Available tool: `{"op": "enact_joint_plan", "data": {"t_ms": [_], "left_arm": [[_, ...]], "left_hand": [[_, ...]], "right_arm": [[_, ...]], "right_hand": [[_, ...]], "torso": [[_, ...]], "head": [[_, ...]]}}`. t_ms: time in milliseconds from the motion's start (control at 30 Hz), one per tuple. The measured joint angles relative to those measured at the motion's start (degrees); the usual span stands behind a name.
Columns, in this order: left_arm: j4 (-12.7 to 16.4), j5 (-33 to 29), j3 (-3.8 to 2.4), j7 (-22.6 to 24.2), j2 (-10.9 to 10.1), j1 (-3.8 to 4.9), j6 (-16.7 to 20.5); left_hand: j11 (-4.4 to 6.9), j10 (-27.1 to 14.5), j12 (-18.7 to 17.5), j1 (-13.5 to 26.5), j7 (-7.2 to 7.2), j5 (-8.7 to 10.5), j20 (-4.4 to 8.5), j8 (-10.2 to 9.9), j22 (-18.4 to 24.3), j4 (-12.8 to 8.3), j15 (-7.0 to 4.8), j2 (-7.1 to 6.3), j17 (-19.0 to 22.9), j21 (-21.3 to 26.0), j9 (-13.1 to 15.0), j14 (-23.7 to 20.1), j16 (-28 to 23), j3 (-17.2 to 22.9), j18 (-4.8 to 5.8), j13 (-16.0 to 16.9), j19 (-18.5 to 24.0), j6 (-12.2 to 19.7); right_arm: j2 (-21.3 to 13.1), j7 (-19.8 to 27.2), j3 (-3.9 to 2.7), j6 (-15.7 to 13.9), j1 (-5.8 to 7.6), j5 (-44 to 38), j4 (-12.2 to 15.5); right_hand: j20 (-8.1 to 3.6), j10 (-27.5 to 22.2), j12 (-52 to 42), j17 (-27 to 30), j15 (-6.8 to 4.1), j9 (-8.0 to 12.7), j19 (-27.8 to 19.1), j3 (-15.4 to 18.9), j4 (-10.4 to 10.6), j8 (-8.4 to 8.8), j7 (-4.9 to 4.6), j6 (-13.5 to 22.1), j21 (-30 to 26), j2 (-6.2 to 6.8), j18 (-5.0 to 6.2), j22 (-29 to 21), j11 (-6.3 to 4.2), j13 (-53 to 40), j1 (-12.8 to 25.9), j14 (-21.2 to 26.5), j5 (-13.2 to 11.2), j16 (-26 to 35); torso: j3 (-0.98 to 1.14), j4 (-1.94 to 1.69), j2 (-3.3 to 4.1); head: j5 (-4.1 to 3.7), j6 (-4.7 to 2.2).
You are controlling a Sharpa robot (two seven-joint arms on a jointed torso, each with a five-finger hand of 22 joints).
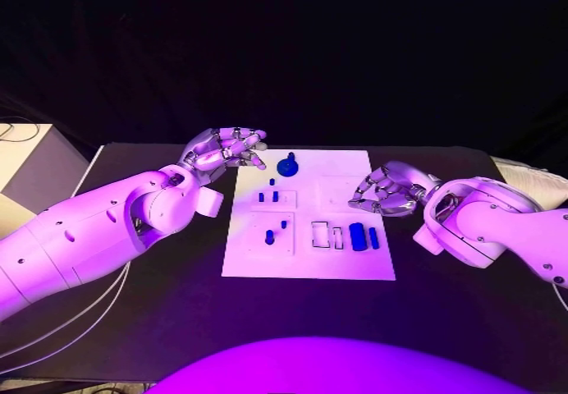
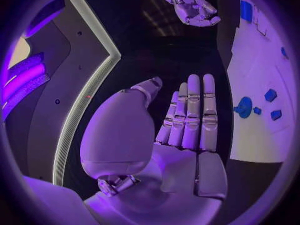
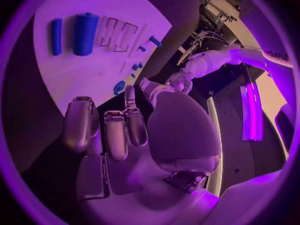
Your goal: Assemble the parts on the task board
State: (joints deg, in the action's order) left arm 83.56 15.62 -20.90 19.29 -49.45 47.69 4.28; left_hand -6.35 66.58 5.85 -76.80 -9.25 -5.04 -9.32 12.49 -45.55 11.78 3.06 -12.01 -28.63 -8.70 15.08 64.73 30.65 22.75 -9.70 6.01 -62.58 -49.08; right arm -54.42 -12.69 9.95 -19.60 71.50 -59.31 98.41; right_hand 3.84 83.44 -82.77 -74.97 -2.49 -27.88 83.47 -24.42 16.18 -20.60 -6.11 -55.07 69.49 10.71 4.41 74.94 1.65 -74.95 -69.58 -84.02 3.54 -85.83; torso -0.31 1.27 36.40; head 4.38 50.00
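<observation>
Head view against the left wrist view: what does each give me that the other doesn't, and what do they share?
Head view alone: the whole white board on the black table, with the two empty rectangular slots beside the two upright blue bars near the right hand.

Left wrist view alone: the left hand's palm side, fingers straight and side by side, holding nothing.

Both: the round blue piece, small blue pieces near it, and the right hand with fingers curled in, apparently empty.
</observation>
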Motion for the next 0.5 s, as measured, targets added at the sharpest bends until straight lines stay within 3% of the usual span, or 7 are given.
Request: {"op": "enact_joint_plan", "data": {"t_ms": [33,100,267,400,500], "left_arm": [[0.0,0.0,0.0,0.1,0.0,-0.05,0.1],[0.1,0.0,0.0,0.3,-0.1,-0.14,0.2],[0.5,0.0,0.0,0.5,-0.1,-0.39,0.5],[1.1,0.1,0.0,0.5,-0.3,-0.59,0.7],[1.5,0.2,0.0,0.5,-0.4,-0.69,0.7]], "left_hand": [[0.0,0.0,-0.1,0.0,-0.32,0.25,0.05,0.0,0.1,0.4,-0.02,0.0,-0.8,0.0,0.0,0.3,0.5,-0.7,0.0,0.0,-0.3,-0.1],[-0.01,0.0,-0.4,-0.6,-0.62,0.35,0.32,-0.5,0.0,0.8,-0.19,0.2,-2.9,-0.4,-0.2,1.7,2.5,-2.1,-0.01,0.0,-1.8,0.2],[0.0,-0.4,0.1,-2.8,-0.77,0.35,1.12,-0.7,-2.3,2.6,-0.41,1.09,-8.8,-2.8,-0.3,2.3,8.6,-6.3,0.01,1.0,-3.4,-0.6],[0.0,-0.4,1.4,-3.5,-0.79,0.35,1.12,-0.7,-3.7,3.7,-0.41,1.34,-11.0,-3.9,-0.3,2.2,11.2,-8.1,0.01,1.7,-3.4,-1.4],[0.0,-0.4,1.5,-3.7,-0.79,0.35,1.12,-0.7,-4.1,3.8,-0.41,1.52,-11.5,-4.0,-0.3,2.2,11.6,-8.5,0.01,1.9,-3.4,-1.4]], "right_arm": [[-0.4,-1.0,0.09,0.4,-0.02,0.7,0.2],[-1.3,-3.4,0.18,1.1,-0.17,1.9,0.6],[-2.4,-8.5,0.39,2.3,-0.66,3.2,1.2],[-2.4,-12.2,0.49,3.3,-1.09,3.2,1.2],[-1.9,-13.9,0.59,3.7,-1.52,2.8,0.7]], "right_hand": [[-0.13,0.2,-0.5,0.0,0.0,0.3,0.2,0.9,0.3,0.0,-0.23,0.2,0.7,0.06,-0.48,0.0,0.19,0.0,1.5,0.0,2.9,-0.5],[-0.13,0.2,-1.2,0.0,0.0,0.6,0.1,2.0,0.3,0.35,-0.26,0.3,1.4,0.01,-0.48,0.0,0.2,0.0,2.4,0.0,5.6,-1.0],[-0.13,0.4,-1.5,0.0,0.0,1.1,0.1,4.1,0.4,0.44,0.13,-0.1,2.0,0.17,-0.48,0.0,0.0,0.0,4.0,0.0,6.6,-1.2],[-0.13,0.4,-1.5,0.0,0.0,1.5,0.1,6.4,0.5,0.73,0.12,-0.1,2.0,0.68,-0.48,0.0,0.01,0.0,5.0,0.0,9.0,-1.2],[-0.13,0.4,-1.2,0.0,0.0,1.5,0.1,7.0,0.4,0.73,0.31,-0.3,1.6,0.67,-0.48,0.0,0.01,0.0,5.3,0.0,9.5,-1.2]], "torso": [[0.01,0.08,-0.05],[0.01,0.25,-0.2],[-0.03,0.47,-0.47],[-0.12,0.58,-0.55],[-0.16,0.58,-0.53]], "head": [[-0.12,0.0],[-0.46,0.0],[-1.41,0.0],[-1.93,0.0],[-2.26,0.0]]}}
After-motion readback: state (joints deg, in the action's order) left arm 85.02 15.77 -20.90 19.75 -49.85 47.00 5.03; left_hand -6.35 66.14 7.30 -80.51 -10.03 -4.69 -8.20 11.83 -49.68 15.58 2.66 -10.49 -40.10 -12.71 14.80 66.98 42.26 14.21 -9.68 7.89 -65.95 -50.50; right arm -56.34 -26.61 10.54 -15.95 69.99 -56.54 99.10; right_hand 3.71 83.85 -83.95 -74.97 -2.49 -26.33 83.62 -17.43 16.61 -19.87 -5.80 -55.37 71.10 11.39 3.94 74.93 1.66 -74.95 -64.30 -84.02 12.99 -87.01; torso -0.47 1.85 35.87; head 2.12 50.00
